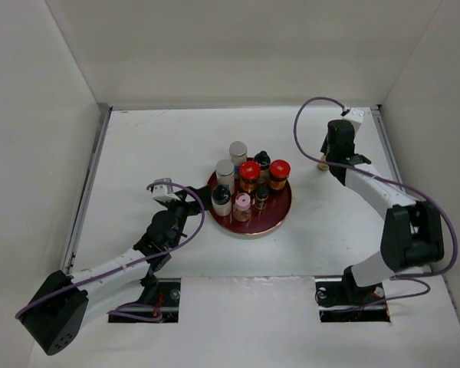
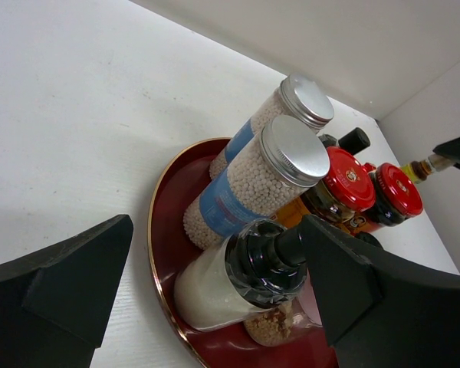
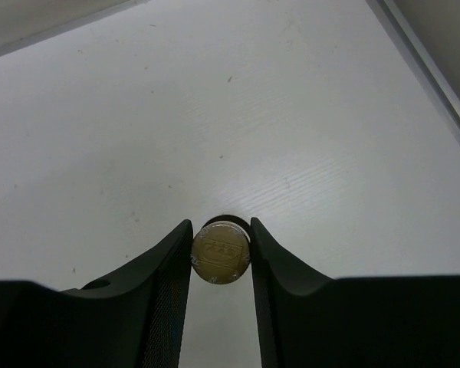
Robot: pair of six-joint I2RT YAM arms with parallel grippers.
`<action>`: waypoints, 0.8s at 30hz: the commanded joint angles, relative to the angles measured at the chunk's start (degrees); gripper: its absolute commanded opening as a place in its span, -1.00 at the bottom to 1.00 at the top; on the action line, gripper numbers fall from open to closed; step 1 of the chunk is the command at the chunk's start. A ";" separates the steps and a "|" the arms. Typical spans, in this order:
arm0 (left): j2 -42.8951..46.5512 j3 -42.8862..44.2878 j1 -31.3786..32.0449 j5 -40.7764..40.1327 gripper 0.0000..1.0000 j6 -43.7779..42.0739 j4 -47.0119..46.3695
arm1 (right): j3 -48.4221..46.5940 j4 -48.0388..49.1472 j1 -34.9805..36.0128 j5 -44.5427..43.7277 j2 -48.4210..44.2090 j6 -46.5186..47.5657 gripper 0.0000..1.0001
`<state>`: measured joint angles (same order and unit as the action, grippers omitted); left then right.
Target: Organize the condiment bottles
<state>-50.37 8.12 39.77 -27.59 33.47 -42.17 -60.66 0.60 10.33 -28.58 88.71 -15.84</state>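
Note:
A round dark red tray (image 1: 280,215) holds several condiment bottles: two white shakers with grey tops (image 1: 238,153), two red-lidded jars (image 1: 250,172), a black-capped dark bottle (image 1: 262,161), a pink-capped one (image 1: 242,204) and a white bottle with a black cap (image 1: 221,198). My left gripper (image 1: 193,201) is open at the tray's left edge. In the left wrist view its fingers (image 2: 77,276) straddle the black-capped white bottle (image 2: 215,287). My right gripper (image 1: 323,159) is shut on a small yellow-capped bottle (image 3: 221,251) to the right of the tray, its fingers (image 3: 169,261) touching the cap on both sides.
White walls enclose the table on the left, back and right, with a metal rail (image 1: 88,184) along the left edge and another along the right (image 1: 387,146). Purple cables loop over both arms. The yellow-capped bottle also shows in the left wrist view (image 2: 415,169).

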 commanded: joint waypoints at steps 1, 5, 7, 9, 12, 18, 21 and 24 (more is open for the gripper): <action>0.10 -0.21 -0.44 0.17 0.86 0.63 -2.74 | 2.47 1.95 3.50 -3.76 -10.81 -0.69 -0.43; 0.53 -0.21 -0.44 -0.09 0.86 0.63 -2.74 | 8.36 -1.29 10.00 -5.26 -21.97 -1.91 -0.42; 0.01 -0.03 -0.44 -0.09 0.86 0.63 -2.83 | 10.73 -4.90 13.52 -5.61 -27.34 -3.49 -0.41; -0.08 -0.03 -0.26 0.08 0.86 0.63 -2.91 | 12.67 -7.71 17.47 -5.35 -32.17 -5.25 -0.41; 0.18 0.32 -0.44 -0.61 0.87 0.63 -2.91 | 14.25 -10.44 23.45 -5.17 -37.01 -7.89 -0.41; -0.26 0.84 -0.17 -2.20 0.93 -0.16 -2.48 | 17.24 -8.61 31.19 -4.30 -36.68 -10.97 -0.41; 0.71 0.93 0.09 -3.43 1.00 -1.13 -1.86 | 20.14 -3.17 33.91 -1.67 -34.66 -11.76 -0.41; 1.50 1.11 0.97 -6.58 1.00 -2.09 -0.37 | 22.86 1.58 36.29 -1.48 -32.99 -11.85 -0.41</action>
<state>-50.26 8.12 40.10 -30.76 32.77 -41.95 -38.52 -7.75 44.75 -30.65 55.46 -25.78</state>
